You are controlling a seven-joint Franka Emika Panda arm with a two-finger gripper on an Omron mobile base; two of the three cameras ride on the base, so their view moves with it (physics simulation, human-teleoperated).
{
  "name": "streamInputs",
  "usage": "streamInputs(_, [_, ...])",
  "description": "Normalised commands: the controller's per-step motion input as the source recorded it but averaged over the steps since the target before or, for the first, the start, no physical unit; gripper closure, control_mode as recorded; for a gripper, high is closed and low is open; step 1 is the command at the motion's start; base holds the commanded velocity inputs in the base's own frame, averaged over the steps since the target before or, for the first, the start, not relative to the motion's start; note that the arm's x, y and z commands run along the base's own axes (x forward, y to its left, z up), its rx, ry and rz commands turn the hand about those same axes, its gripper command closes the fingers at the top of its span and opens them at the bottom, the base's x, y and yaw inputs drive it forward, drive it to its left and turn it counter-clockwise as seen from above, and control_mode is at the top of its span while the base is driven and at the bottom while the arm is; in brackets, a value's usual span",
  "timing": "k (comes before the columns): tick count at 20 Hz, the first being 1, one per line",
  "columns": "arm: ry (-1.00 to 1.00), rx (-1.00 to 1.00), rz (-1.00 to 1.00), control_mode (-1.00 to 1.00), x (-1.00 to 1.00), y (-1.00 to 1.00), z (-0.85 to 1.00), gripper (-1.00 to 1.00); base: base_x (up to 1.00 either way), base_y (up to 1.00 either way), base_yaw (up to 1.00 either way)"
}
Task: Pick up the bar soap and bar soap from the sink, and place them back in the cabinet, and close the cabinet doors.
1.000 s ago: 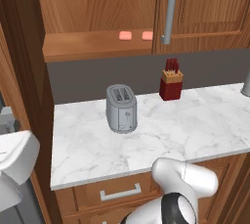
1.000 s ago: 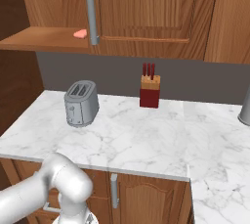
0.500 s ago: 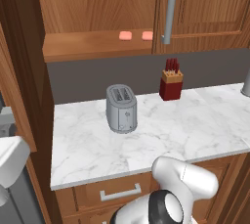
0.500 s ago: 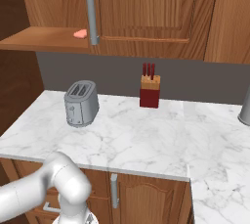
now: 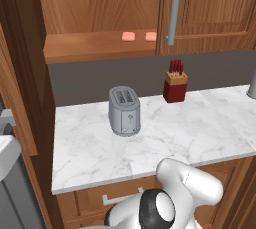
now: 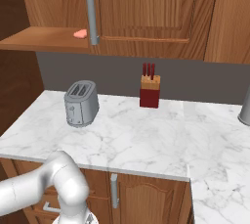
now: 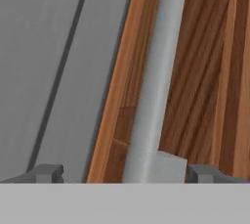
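Two salmon-pink bar soaps lie side by side on the plank shelf of the brown cabinet; one bar soap also shows in the right base view. The right cabinet door is shut, its grey bar handle upright. The left cabinet door stands swung open. In the hand view my gripper is open, and a long grey bar handle on a brown wood door runs between its fingertips. The sink is out of view.
A grey toaster and a red knife block stand on the marble counter. Wooden drawers sit below it. A flat grey appliance face lies just beside the wood door in the hand view.
The white hand at the left edge of the left base view has slid further left. The soaps, doors and counter things have not moved.
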Motion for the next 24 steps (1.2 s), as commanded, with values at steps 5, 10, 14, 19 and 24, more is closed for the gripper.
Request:
streamInputs(5, [0.0,0.0,-0.01,-1.0,0.14,0.01,-0.13,-1.0,0.0,0.0,0.0])
streamInputs(10, [0.0,0.0,0.0,-1.0,0.15,0.0,-0.11,-1.0,0.0,0.0,0.0])
streamInputs(14, [0.0,0.0,0.0,-1.0,0.17,0.0,-0.08,-1.0,0.0,0.0,0.0])
streamInputs(19, [0.0,0.01,0.0,-1.0,0.06,-0.15,-0.03,-1.0,0.0,0.0,0.0])
streamInputs(24, [0.0,0.02,0.0,-1.0,0.0,-0.28,0.0,-1.0,0.0,0.0,0.0])
